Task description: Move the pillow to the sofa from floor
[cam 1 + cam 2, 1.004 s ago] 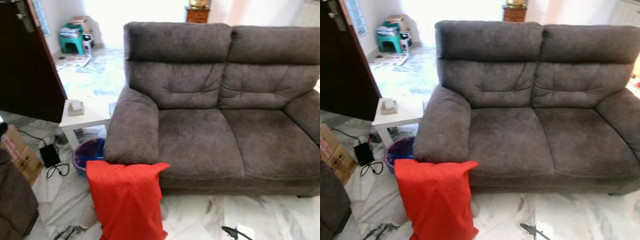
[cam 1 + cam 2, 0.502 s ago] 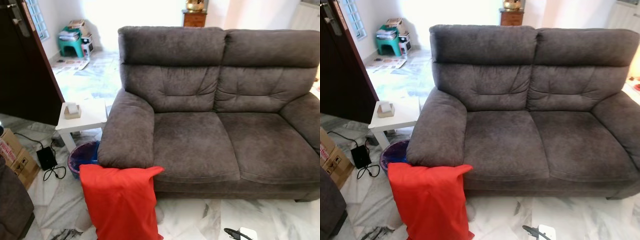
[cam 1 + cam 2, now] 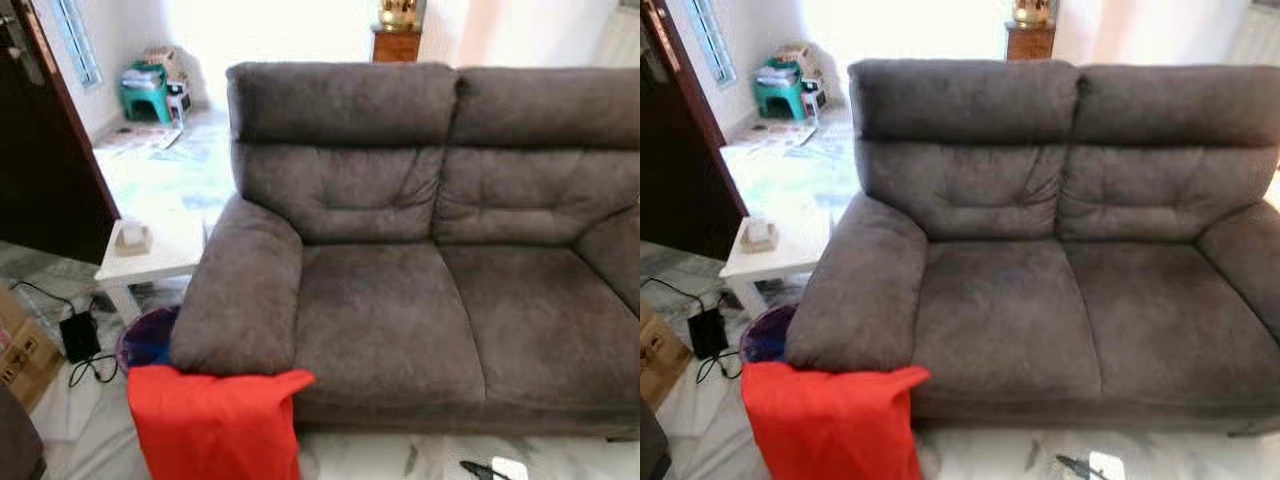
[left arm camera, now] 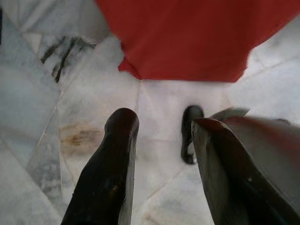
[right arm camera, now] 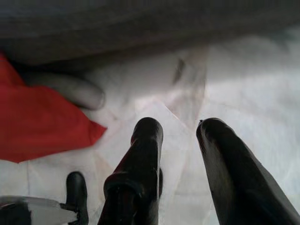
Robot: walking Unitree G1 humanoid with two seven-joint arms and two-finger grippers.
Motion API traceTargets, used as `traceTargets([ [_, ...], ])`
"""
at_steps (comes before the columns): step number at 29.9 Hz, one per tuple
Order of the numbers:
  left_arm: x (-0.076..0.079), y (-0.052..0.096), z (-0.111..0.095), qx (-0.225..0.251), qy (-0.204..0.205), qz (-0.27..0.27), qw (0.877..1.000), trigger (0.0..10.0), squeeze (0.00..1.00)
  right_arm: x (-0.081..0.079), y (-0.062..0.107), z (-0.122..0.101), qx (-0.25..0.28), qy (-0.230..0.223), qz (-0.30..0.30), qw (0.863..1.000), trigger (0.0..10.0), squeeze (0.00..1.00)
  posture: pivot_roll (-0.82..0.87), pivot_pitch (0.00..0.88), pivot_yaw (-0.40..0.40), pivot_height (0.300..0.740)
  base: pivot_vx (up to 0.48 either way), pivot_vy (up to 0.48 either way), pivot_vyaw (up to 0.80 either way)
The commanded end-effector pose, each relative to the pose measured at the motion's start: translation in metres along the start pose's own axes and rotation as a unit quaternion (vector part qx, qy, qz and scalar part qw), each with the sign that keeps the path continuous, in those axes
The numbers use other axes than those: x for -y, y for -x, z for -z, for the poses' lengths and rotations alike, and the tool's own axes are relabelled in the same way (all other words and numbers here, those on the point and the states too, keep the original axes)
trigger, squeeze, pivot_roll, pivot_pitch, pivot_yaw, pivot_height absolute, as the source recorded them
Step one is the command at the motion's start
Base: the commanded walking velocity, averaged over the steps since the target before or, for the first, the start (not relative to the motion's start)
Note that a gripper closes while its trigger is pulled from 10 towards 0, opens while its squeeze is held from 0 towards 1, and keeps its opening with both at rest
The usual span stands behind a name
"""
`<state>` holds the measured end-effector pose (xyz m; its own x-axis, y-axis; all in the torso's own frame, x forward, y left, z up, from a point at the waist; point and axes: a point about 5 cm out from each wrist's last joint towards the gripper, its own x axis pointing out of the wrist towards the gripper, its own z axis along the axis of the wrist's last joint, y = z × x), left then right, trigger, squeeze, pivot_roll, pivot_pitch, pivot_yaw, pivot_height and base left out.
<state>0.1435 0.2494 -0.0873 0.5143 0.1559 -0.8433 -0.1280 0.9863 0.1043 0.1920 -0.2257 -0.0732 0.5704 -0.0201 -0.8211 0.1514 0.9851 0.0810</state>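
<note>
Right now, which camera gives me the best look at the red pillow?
The left eye view: the red pillow leans upright against the sofa armrest front, its base cut off. The right eye view matches. The left wrist view shows its bottom corner on the floor; the right wrist view shows one corner.

One pillow [image 3: 212, 425], one sofa [image 3: 420, 240], two claws.

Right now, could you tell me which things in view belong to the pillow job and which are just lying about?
Job:
red pillow, leaning on the sofa's arm
grey sofa
left gripper
right gripper

Lying about:
white side table
cardboard box
green stool
</note>
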Motion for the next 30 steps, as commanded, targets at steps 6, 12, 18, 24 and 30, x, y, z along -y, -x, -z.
traceTargets([
  [6, -0.0046, 0.0037, 0.0166, -0.024, 0.004, -0.011, 1.0, 10.0, 0.0, -0.0061, -0.0004, 0.0075, -0.012, 0.005, -0.013, 1.0, 10.0, 0.0, 0.14, 0.0, -0.004, 0.74, 0.0, 0.0, 0.8],
  [12, -0.0019, 0.0036, 0.0181, -0.026, 0.002, -0.008, 1.0, 10.0, 0.0, -0.0033, 0.0003, 0.0078, -0.013, 0.009, -0.011, 1.0, 10.0, 0.0, 0.14, 0.0, -0.014, 0.74, 0.0, 0.0, 0.8],
  [18, 0.0008, 0.0035, 0.0191, -0.026, 0.003, -0.006, 1.0, 10.0, 0.0, -0.0008, 0.0008, 0.0071, -0.012, 0.017, -0.011, 1.0, 10.0, 0.0, 0.14, 0.0, -0.027, 0.74, 0.0, 0.0, 0.8],
  [24, 0.0021, 0.0035, 0.0196, -0.027, 0.004, -0.004, 1.0, 10.0, 0.0, -0.0002, 0.001, 0.0067, -0.011, 0.019, -0.013, 1.0, 10.0, 0.0, 0.15, 0.0, -0.033, 0.74, 0.0, 0.0, 0.8],
  [30, 0.0014, 0.0033, 0.0186, -0.025, 0.001, -0.007, 1.0, 10.0, 0.0, -0.0014, 0.0007, 0.0062, -0.01, 0.021, -0.015, 1.0, 10.0, 0.0, 0.14, 0.0, -0.029, 0.74, 0.0, 0.0, 0.8],
])
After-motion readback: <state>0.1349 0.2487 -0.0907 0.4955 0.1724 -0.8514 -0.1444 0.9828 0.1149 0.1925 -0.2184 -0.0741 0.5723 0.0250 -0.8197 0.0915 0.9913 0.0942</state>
